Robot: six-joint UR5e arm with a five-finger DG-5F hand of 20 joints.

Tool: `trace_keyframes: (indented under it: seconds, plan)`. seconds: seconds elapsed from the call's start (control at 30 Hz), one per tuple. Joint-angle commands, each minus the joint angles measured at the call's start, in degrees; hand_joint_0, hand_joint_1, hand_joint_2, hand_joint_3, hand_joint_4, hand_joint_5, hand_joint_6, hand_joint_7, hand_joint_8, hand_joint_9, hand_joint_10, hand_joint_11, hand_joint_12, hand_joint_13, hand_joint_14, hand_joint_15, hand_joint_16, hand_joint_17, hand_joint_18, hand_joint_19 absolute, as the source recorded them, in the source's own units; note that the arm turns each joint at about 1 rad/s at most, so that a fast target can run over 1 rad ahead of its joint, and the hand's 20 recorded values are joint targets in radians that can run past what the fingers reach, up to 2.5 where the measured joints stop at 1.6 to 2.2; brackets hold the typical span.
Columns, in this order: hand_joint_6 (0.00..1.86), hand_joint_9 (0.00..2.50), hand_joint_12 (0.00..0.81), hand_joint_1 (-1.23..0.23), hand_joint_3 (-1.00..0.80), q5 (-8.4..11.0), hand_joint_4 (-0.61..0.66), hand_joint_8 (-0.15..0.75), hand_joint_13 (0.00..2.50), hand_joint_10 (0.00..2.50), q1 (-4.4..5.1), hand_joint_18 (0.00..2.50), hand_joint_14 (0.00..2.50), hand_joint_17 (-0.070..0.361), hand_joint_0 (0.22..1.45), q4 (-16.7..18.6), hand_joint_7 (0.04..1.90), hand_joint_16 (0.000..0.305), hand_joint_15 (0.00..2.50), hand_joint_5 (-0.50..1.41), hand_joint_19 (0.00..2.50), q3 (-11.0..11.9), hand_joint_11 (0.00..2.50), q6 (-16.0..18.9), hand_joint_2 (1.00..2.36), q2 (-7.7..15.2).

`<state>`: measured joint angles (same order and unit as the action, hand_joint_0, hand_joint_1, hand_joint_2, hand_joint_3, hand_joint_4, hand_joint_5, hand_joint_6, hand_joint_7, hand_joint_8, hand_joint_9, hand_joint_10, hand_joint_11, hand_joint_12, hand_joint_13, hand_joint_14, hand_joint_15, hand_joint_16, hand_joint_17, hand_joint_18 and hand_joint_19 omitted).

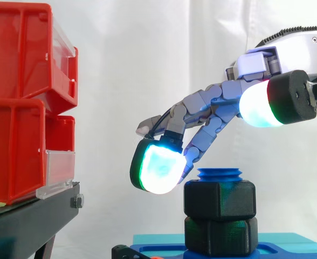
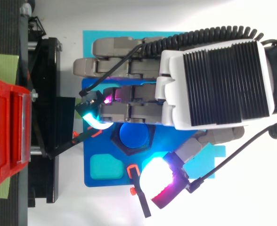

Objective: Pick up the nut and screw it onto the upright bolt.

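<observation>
Hand [image 1: 255,65] spread, fingers loosely extended, gripping nothing. Black nut [image 1: 219,199] on blue bolt [image 1: 219,174] directly beneath fingers. One glowing fingertip [image 1: 157,168] just beside nut, far from wrist.

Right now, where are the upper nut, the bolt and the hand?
upper nut [image 1: 219,199]: side view, its front face.
bolt [image 1: 219,174]: side view, its blue top.
hand [image 2: 214,84]: top view, its ribbed back.

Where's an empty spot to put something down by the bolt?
The pale square pocket in the blue plate, between the nut and the plate's corner, is bare. Around the bolt it's crowded: the hand hangs over it.
</observation>
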<state>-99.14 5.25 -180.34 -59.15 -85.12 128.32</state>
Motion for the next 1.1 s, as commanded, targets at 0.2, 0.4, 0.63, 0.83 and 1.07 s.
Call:
trace_keyframes:
  seconds: [0.2, 0.4, 0.63, 0.83, 1.07]
  plan:
    - [0.5, 0.56, 0.319, -0.15, -0.5, 0.0, 0.12, 0.203, 0.15, 0.0, 0.02, 0.0, 0.0, 0.087, 0.46, -0.9, 1.16, 0.039, 0.0, 0.03, 0.0, 0.0, 0.0, 0.0, 1.0, 0.0]
    - [0.5, 0.68, 0.294, -0.19, -0.5, -0.09, 0.14, 0.203, 0.23, 0.0, -0.33, 0.0, 0.0, 0.074, 0.47, -1.1, 1.23, 0.033, 0.0, 0.05, 0.0, 0.0, 0.0, 0.0, 1.0, 0.0]
    - [0.5, 0.96, 0.267, -0.23, -0.5, -0.27, 0.14, 0.241, 0.43, 0.0, -0.77, 0.0, 0.0, 0.057, 0.47, -1.8, 1.32, 0.025, 0.0, 0.07, 0.0, 0.0, 0.0, -0.1, 1.0, -0.1]
    - [0.5, 1.17, 0.231, -0.26, -0.5, -0.62, 0.14, 0.244, 0.62, 0.0, -1.39, 0.18, 0.0, 0.039, 0.48, -1.9, 1.38, 0.017, 0.0, 0.09, 0.0, 0.0, 0.0, -0.1, 1.0, -0.1]
    - [0.51, 1.35, 0.188, -0.27, -0.5, -1.5, 0.14, 0.214, 0.77, 0.0, -2.44, 0.35, 0.0, 0.025, 0.49, -2.9, 1.4, 0.011, 0.0, 0.1, 0.0, 0.7, 0.0, -1.0, 1.0, -0.1]
